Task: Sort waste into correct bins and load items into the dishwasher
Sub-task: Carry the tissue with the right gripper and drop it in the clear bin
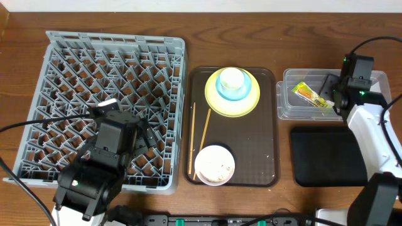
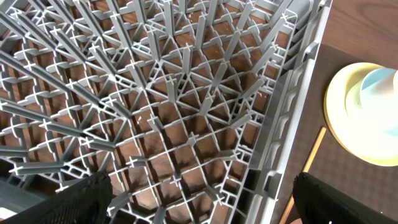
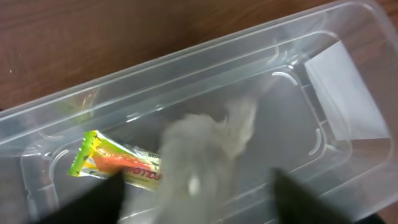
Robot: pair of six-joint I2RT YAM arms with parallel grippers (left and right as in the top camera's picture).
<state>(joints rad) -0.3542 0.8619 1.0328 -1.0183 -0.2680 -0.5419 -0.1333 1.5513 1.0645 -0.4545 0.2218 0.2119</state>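
My right gripper (image 1: 328, 94) (image 3: 199, 193) is open above the clear tub (image 1: 289, 108) (image 3: 186, 68). A blurred white tissue (image 3: 199, 149) is between its spread fingers, not pinched. The green-and-yellow wrapper (image 1: 309, 95) (image 3: 118, 163) lies in the tub. My left gripper (image 1: 146, 135) (image 2: 199, 199) is open and empty above the grey dish rack (image 1: 116, 39) (image 2: 186, 112), near its right wall. The yellow plate (image 1: 217, 103) (image 2: 348, 130) carries the light blue bowl (image 1: 232, 92) (image 2: 379, 93) with the white cup (image 1: 232, 78) in it. The chopsticks (image 1: 192, 138) (image 2: 311, 152) and white bowl (image 1: 215, 164) lie nearby.
The plate, bowls and chopsticks all rest on a brown serving tray (image 1: 251, 150) between the rack and the bins. The black tray (image 1: 326, 157) sits in front of the clear tub, under my right arm. Cables run along the table's front edge.
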